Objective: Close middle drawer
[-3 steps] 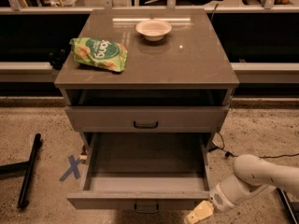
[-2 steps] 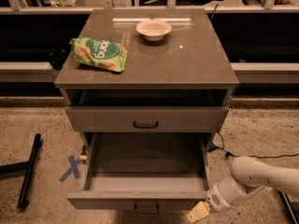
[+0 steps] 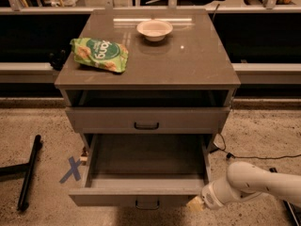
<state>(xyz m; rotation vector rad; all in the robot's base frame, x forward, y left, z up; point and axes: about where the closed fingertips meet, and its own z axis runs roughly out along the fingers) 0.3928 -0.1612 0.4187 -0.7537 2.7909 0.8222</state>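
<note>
The middle drawer point(image 3: 141, 196) of the grey-brown cabinet point(image 3: 188, 65) is pulled far out, and its deep box is empty. Its flat front faces me at the bottom of the view, with a small dark loop handle point(image 3: 147, 203). My gripper point(image 3: 195, 204) is at the right end of that front, low down and touching or nearly touching it. The white arm point(image 3: 254, 182) reaches in from the lower right. The top drawer front point(image 3: 146, 119) sits above, with its own dark handle. The lowest drawer is hidden under the open one.
A green snack bag point(image 3: 99, 54) and a white bowl point(image 3: 154, 29) lie on the cabinet top. A black bar point(image 3: 29, 173) and a blue X mark point(image 3: 71, 169) are on the floor at the left. A black cable point(image 3: 249, 157) runs along the floor at the right.
My gripper has moved a little forward and left, closer to the right end of the middle drawer's front. The drawer front looks slightly further in.
</note>
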